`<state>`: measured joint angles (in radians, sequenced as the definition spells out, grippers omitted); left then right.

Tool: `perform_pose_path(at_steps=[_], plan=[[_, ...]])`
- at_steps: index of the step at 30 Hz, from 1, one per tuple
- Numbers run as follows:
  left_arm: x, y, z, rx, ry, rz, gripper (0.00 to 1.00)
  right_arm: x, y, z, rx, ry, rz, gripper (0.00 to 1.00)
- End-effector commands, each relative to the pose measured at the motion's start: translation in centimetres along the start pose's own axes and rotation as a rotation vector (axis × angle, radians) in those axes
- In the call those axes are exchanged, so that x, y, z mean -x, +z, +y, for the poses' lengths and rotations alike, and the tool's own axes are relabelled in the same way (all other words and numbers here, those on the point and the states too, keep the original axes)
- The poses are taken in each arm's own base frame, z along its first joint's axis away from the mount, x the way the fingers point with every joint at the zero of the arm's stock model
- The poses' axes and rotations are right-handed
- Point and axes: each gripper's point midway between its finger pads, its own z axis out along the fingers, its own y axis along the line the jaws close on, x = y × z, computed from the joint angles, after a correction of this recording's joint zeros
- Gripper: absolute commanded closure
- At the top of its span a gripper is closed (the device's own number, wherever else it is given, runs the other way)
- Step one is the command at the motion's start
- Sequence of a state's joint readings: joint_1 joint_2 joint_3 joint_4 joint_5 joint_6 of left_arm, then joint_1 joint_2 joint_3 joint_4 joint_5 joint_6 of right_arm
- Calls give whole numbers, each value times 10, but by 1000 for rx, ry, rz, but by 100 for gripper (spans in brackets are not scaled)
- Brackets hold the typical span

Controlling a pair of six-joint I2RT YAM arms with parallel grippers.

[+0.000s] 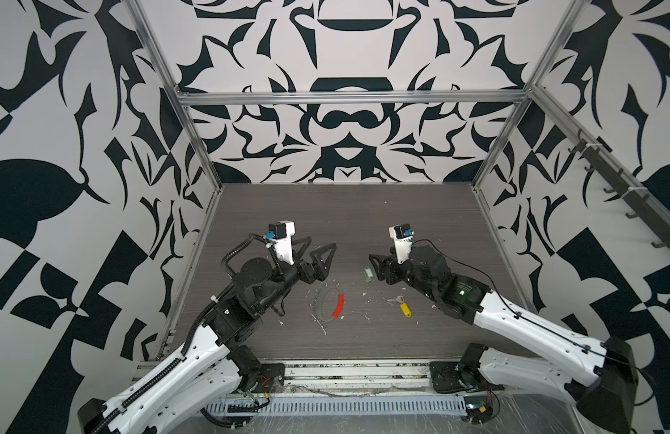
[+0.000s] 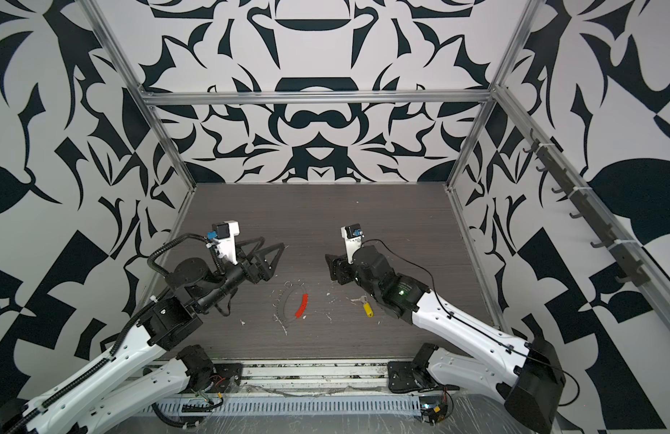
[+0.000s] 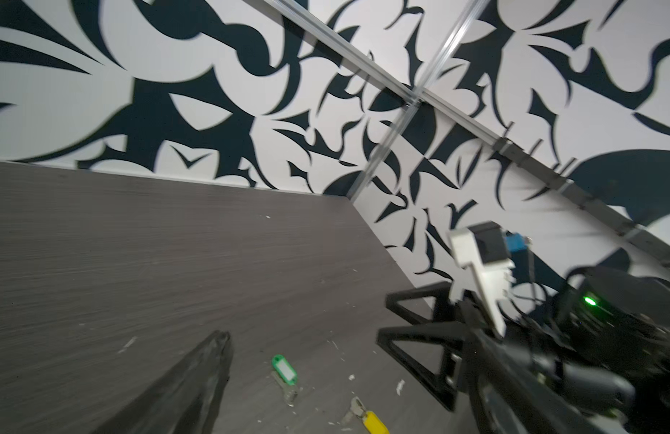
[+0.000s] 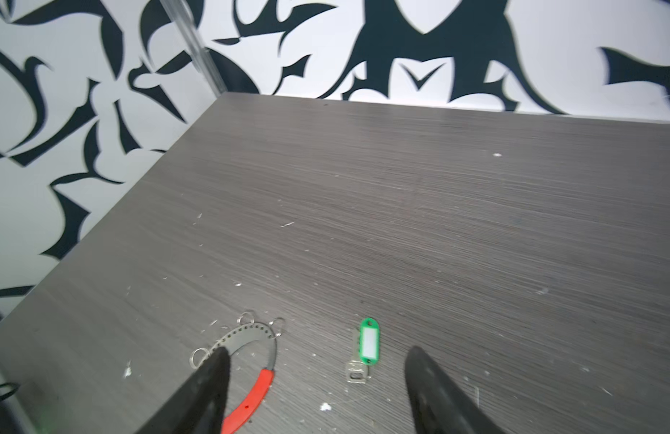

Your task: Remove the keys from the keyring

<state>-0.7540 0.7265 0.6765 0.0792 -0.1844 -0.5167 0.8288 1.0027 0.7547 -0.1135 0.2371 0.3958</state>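
Evidently the right gripper [image 4: 316, 353] hangs spread wide and empty over the green-tagged key [image 4: 369, 342], near the keyring [image 4: 243, 338]; the yellow-tagged key [image 1: 403, 307] lies farther from it. The left gripper [image 1: 322, 242] gapes empty too. Removal looks done, so the arms need only back away.

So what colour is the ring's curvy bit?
Red sleeve, clearest in the right wrist view.

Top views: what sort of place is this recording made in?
Probably a lab robot test cell, not a home or workshop: an aluminium frame and black-and-white patterned panels enclose a grey tabletop, and two robot arms are mounted on a rail along its front edge.
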Motion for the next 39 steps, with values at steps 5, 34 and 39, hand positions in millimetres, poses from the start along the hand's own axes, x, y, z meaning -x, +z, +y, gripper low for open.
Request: perform_pose_path(at_steps=[5,34,39], plan=[[24,14,114,438,6,-142,1,1,-16,-40,-192,72,-64,1],[-37,-54,376,1188,161,10,0,14,-34,-124,-509,29,-163,1],[-43,-42,384,1125,175,23,2,27,-47,-172,-680,2,-281,1]])
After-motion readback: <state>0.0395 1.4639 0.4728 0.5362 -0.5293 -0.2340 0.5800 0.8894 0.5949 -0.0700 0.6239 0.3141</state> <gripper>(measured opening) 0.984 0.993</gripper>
